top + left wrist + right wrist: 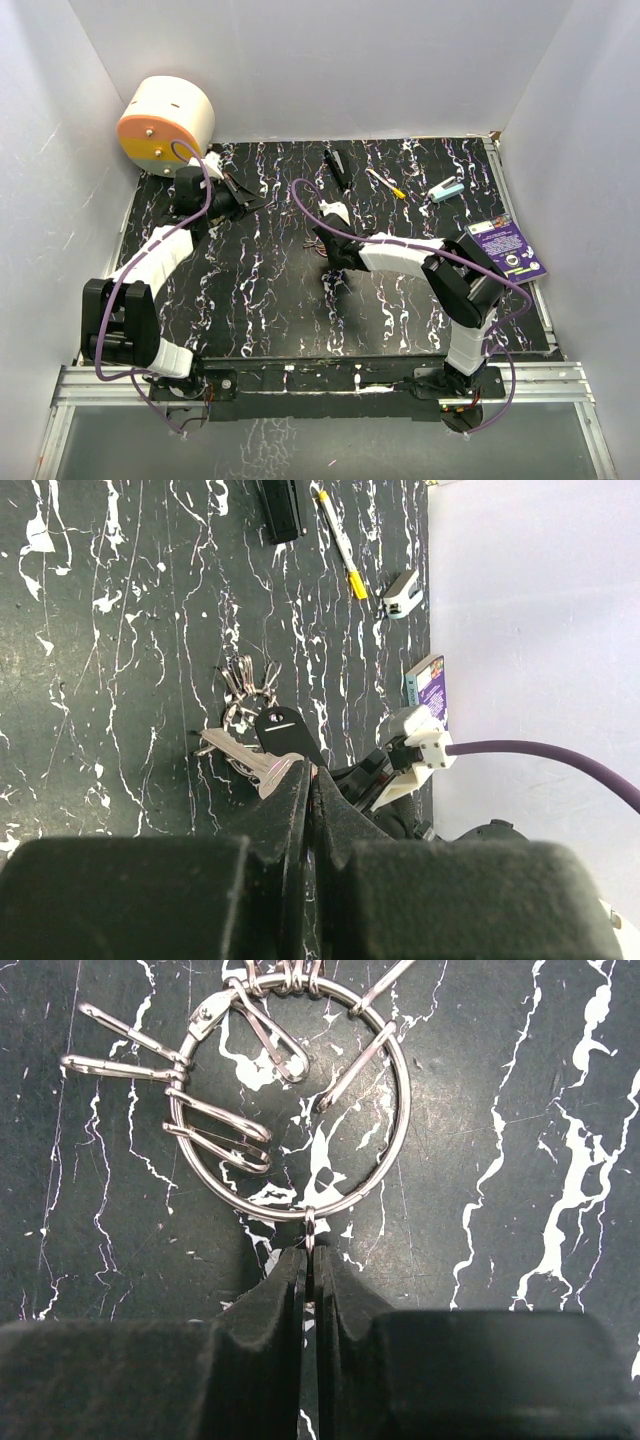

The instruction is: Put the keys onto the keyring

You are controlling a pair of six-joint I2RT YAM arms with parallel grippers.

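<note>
**Threading apparently not yet done, both grippers closed**

Showing, at left, the left gripper pinched shut on a key. Placing the keyring flat on the marbled table, near but apart from its tips, at about eleven o'clock. Moving right, showing the keyring lying flat and carrying several wire clips. Finding no key visibly hanging there, so judging most of the threading as remaining. Showing the right gripper pressed shut at the ring's six o'clock, meeting a small loop, though not revealing whether actually gripping it.
</note>
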